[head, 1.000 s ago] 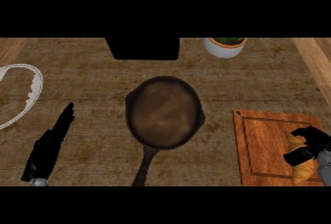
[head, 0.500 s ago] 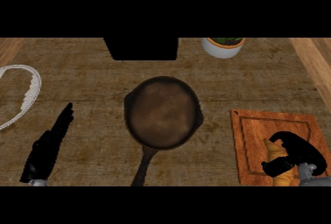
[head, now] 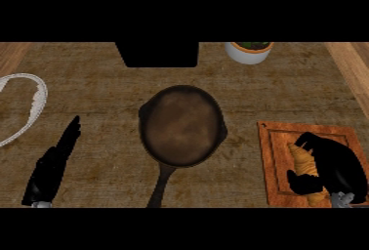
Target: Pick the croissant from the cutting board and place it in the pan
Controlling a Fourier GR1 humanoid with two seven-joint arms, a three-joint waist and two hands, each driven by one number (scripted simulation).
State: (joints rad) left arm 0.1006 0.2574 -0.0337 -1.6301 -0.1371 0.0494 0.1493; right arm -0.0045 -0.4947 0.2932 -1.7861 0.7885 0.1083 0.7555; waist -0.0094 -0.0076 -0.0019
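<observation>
1. One cast-iron pan [head: 181, 126] sits mid-counter, bare wood all round; its handle is cut off at 6 o'clock.
2. Cutting board [head: 277, 166] lies at 4 o'clock.
3. Right hand [head: 333, 163] curls round the croissant [head: 304, 164], half hiding it.
4. Left hand [head: 52, 163] rests at 8 o'clock, fingers straight.

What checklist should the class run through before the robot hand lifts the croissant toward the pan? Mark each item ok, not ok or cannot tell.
1. Croissant lies on the cutting board: ok.
2. Right robot hand curls round the croissant: ok.
3. Croissant clear of the board: cannot tell.
4. Pan holds nothing: ok.
5. Counter between board and pan free of obstacles: ok.
6. Left robot hand rests open, away from the pan: ok.
</observation>
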